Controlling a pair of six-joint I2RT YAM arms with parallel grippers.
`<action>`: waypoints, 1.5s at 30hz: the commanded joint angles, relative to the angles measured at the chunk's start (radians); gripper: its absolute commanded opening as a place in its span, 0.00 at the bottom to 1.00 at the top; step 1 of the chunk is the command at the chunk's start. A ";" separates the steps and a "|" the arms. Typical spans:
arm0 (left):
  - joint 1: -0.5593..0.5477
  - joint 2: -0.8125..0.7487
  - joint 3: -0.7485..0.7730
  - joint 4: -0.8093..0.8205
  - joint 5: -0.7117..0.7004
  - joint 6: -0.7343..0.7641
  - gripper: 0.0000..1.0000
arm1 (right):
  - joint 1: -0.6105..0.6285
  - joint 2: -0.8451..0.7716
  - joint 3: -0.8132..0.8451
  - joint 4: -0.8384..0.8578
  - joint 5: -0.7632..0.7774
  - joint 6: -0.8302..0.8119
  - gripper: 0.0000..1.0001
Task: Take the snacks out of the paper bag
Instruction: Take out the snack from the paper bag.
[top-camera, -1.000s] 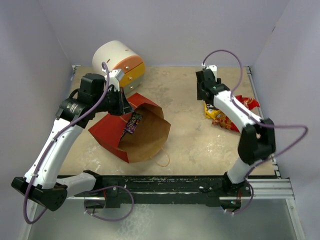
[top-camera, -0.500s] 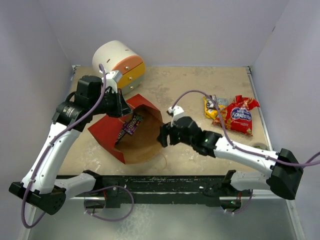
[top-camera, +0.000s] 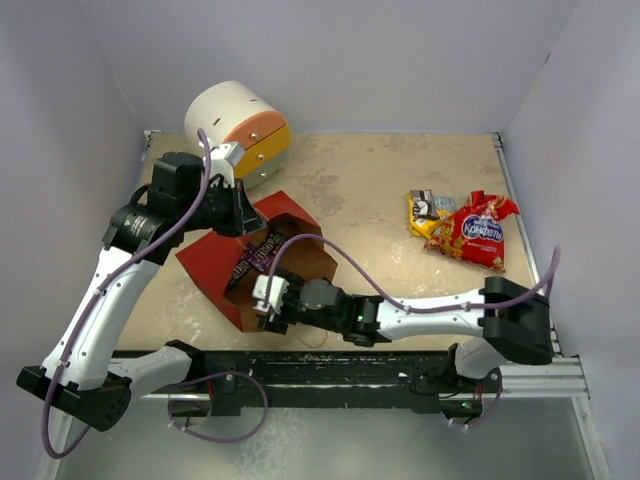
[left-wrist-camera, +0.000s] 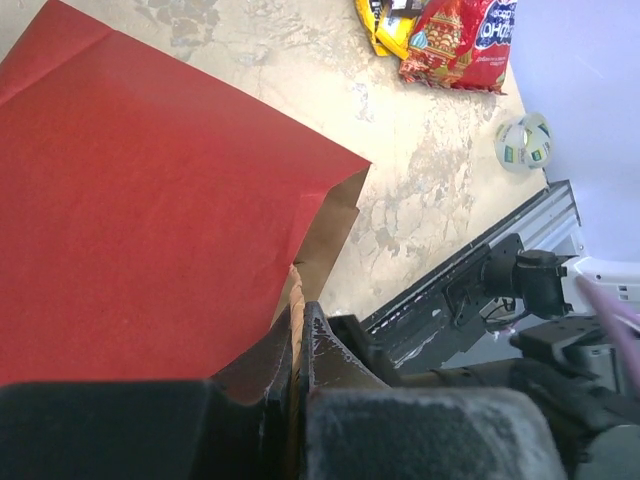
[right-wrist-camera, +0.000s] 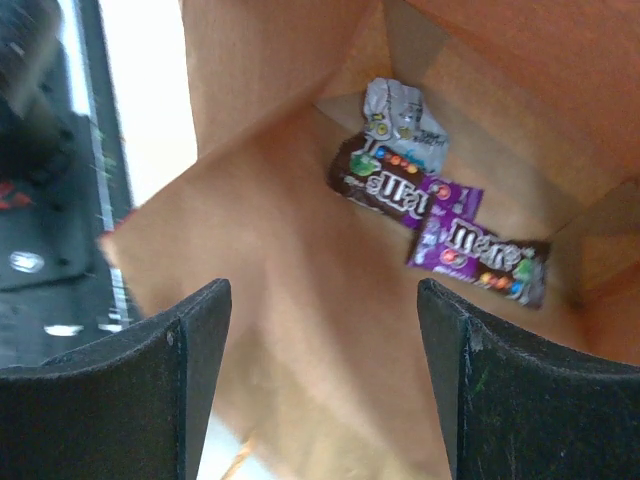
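Observation:
The paper bag (top-camera: 212, 268) lies on its side, red outside, kraft brown inside (right-wrist-camera: 290, 330), mouth toward the near edge. My left gripper (top-camera: 243, 214) is shut on the bag's twisted brown handle (left-wrist-camera: 296, 292) at the upper rim and holds the mouth up. My right gripper (top-camera: 264, 301) is open and empty at the bag's mouth, looking in. Inside lie two purple bars (right-wrist-camera: 478, 250), also showing in the top view (top-camera: 256, 254), and a small silvery packet (right-wrist-camera: 402, 118). A big red bag (top-camera: 479, 231) and a yellow-orange packet (top-camera: 428, 224) lie on the table at the right.
A white cylindrical drawer unit (top-camera: 238, 124) with orange and yellow drawers stands at the back left, just behind the bag. A small tape roll (left-wrist-camera: 523, 143) lies near the right front edge. The right arm stretches along the near edge of the table.
My right arm has swung from the snacks at the right across the table to the bag's mouth. The left gripper has kept its hold on the bag.

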 joint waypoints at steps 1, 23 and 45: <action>0.002 -0.008 0.037 -0.003 0.018 0.019 0.00 | -0.034 0.095 0.101 0.060 -0.015 -0.393 0.77; 0.002 0.008 0.111 -0.028 0.043 0.067 0.00 | -0.209 0.608 0.271 0.498 0.056 -0.166 0.78; 0.002 0.001 0.132 -0.076 -0.048 0.078 0.00 | -0.230 0.628 0.350 0.259 0.072 -0.221 0.14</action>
